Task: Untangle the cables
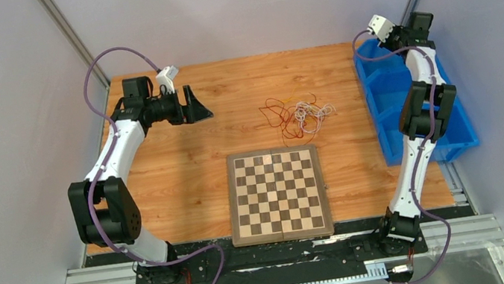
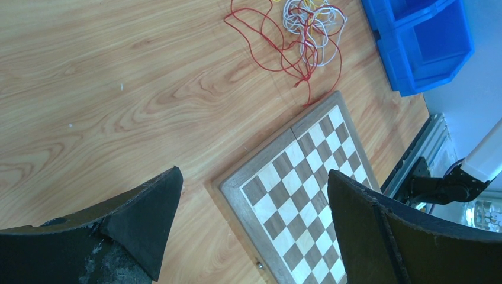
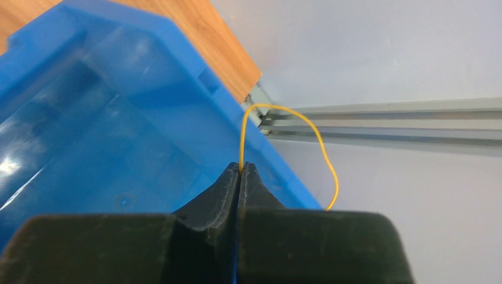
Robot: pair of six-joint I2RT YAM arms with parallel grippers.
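The cables (image 1: 298, 114), a small knot of very thin red, white and yellowish wires, lie on the far middle of the light-brown wooden table (image 1: 163, 170), just beyond the far edge of the square wooden chessboard (image 1: 277, 192) with a red strand reaching to it in the overhead view. The tangle is wider than it is deep. Its long axis runs left to right, with loose red loops on the left and a tighter white clump on the right.

The blue plastic bin (image 1: 385, 92) stands along the table's right edge, well apart from the tangle. The right gripper (image 3: 241, 168) hangs over that bin near its rim. Its jaws are pressed together on a single thin yellow-orange wire (image 3: 308, 127), which arches up from the pinch and drops away to the right.

The left gripper (image 1: 198, 105) is spread wide and holds nothing. It hovers over bare wood to the left of the tangle, and its wrist camera looks toward the red loops.

So the tangle lies between the two arms. The free left gripper looks slightly nearer, and the red strands are the part closest to it.
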